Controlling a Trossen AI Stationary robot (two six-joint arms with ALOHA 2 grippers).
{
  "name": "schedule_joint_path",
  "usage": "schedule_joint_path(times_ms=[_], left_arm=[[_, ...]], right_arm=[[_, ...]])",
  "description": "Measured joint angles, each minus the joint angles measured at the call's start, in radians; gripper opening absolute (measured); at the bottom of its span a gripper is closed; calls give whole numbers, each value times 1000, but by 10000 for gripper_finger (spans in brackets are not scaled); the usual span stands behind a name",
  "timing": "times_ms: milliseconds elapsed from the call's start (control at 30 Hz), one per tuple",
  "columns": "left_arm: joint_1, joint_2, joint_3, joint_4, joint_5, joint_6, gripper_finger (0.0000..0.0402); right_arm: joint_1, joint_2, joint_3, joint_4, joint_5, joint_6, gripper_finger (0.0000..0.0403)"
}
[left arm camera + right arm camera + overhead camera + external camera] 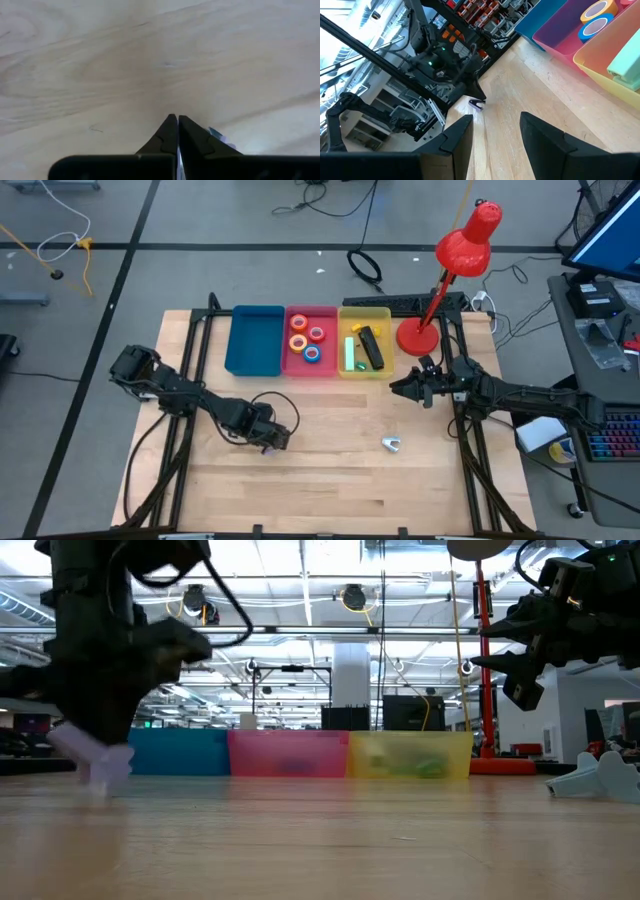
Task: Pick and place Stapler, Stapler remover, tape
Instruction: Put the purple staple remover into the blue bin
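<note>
My left gripper (272, 440) points down at the table's left middle, shut at a small lilac stapler remover (100, 758). A pale stapler remover (391, 444) lies on the wood near the right middle. Several tape rolls (308, 340) lie in the pink bin (311, 370). A green stapler (350, 352) and a black one (371, 348) lie in the yellow bin (364, 310). My right gripper (400, 388) hangs open above the table's right side, holding nothing. My left gripper comes at the lilac stapler remover from above, fingers pointing down. A lilac part (220, 136) shows beside one finger (197, 137), and the fingers hide the place of contact. In the low view the remover juts out below the fingers, its lower end at the table top.
A blue bin (255, 340) stands left of the pink one along the far edge. A red desk lamp (418, 335) stands at the far right corner. Bare wood lies between the two grippers and toward the near edge.
</note>
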Motion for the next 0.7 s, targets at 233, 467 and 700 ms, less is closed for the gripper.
schedule_joint_path(times_ms=[233,467,700], left_arm=[[51,-186,50,-20,-229,115,2],[254,-383,55,-200,-578,331,2],[660,-378,55,-160,-602,733,1]], right_arm=[[0,0,0,0,0,0,155],[0,0,0,0,0,5,155],[0,0,0,0,3,7,155]])
